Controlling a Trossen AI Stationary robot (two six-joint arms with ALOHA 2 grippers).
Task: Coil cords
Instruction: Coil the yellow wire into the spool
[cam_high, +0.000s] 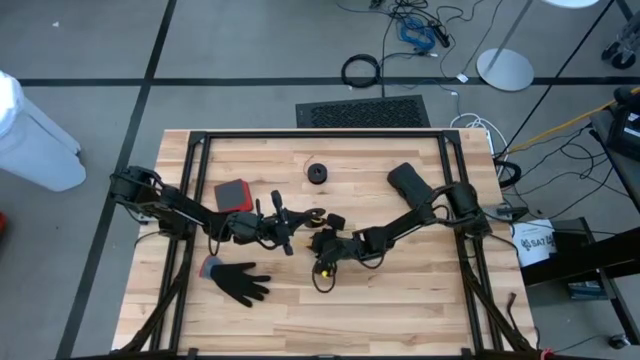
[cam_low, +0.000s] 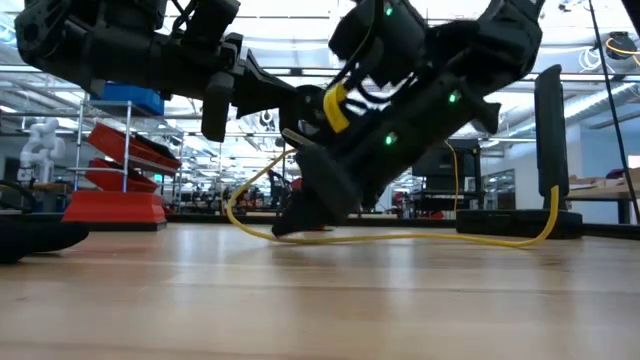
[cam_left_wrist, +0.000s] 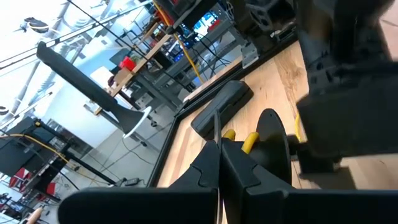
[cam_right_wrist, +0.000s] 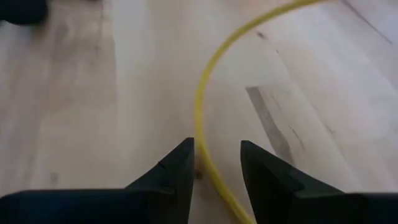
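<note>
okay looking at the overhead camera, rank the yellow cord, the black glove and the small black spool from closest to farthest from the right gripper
1. Yellow cord: right at the right gripper, running between its open fingers at table centre.
2. Black glove: off toward the left arm's side, near the front edge.
3. Small black spool: toward the table's far edge, about as distant as the glove; hard to rank them.

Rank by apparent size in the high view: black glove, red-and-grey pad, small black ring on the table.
1. Black glove, largest.
2. Red-and-grey pad, somewhat smaller.
3. Small black ring, clearly smallest.
All three lie flat on the table, so nearness to the camera hardly matters.
</note>
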